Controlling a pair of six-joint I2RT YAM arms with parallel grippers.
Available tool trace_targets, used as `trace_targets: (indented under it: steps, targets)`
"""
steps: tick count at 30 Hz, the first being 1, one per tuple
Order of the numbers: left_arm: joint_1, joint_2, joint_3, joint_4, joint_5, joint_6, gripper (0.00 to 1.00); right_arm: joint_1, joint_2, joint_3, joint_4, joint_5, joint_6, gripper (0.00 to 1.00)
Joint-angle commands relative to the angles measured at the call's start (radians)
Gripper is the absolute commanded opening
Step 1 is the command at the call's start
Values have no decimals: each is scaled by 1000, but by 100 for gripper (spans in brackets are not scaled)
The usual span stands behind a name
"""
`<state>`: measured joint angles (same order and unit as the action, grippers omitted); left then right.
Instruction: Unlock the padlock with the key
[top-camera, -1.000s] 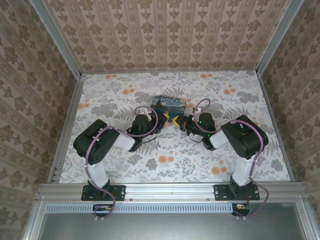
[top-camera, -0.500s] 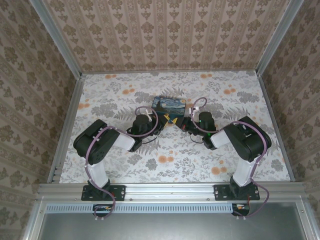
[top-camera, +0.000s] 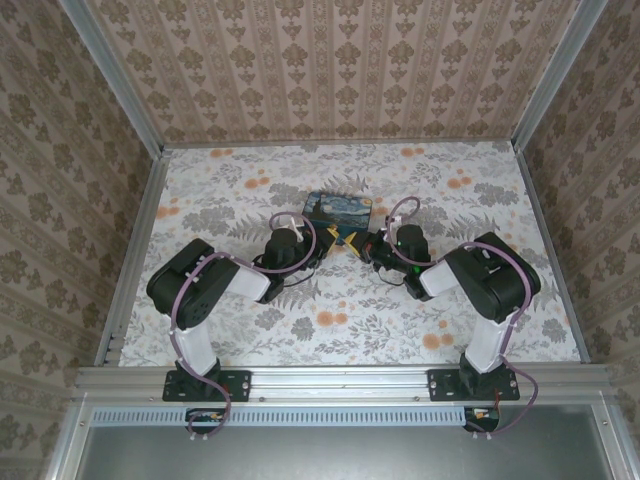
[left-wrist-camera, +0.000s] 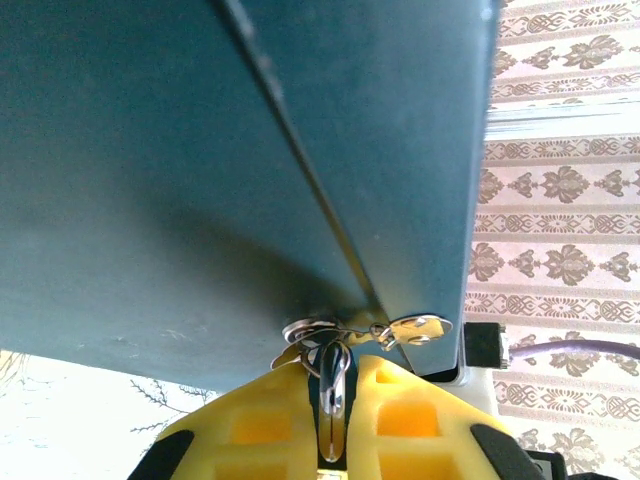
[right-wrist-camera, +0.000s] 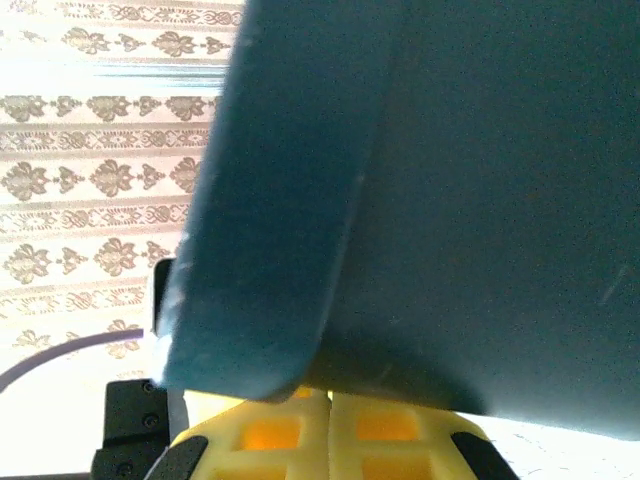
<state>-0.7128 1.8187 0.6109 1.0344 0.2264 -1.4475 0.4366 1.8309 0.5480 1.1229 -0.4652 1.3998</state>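
At the near edge of the box (top-camera: 338, 208) mid-counter (top-camera: 230, 190), the left jaws clamp the padlock (left-wrist-camera: 334, 388), presumably to steady it for the key, while the right jaws, nearly shut, sit facing them, likely bringing the key to it.

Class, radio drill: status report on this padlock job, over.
Left gripper shut on padlock. Right gripper nearly shut, at box's near edge. Box crowds both wrist cameras.
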Motion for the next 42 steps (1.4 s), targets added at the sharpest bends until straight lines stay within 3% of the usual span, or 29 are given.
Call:
trace_targets:
  steps: [1,4,11,15,21,28,42]
  targets:
    - [-63,23,10,-35,209,2,0,27,27,68,202,2,115,0]
    - [-62,22,17,-39,225,-20,0,22,19,81,161,-37,29,0]
    - [-51,-20,10,-83,283,-36,0,16,-63,109,-115,-124,-413,0]
    - [-45,-40,4,-101,306,-36,0,14,-65,114,-171,-122,-511,0]
    - [-41,-44,2,-82,336,-66,0,17,-5,103,-21,-124,-411,0]
    - [-37,-35,-19,-9,343,-118,0,19,59,67,189,-88,-186,0]
    - [-42,29,-36,228,320,-292,0,24,79,52,204,22,105,0]
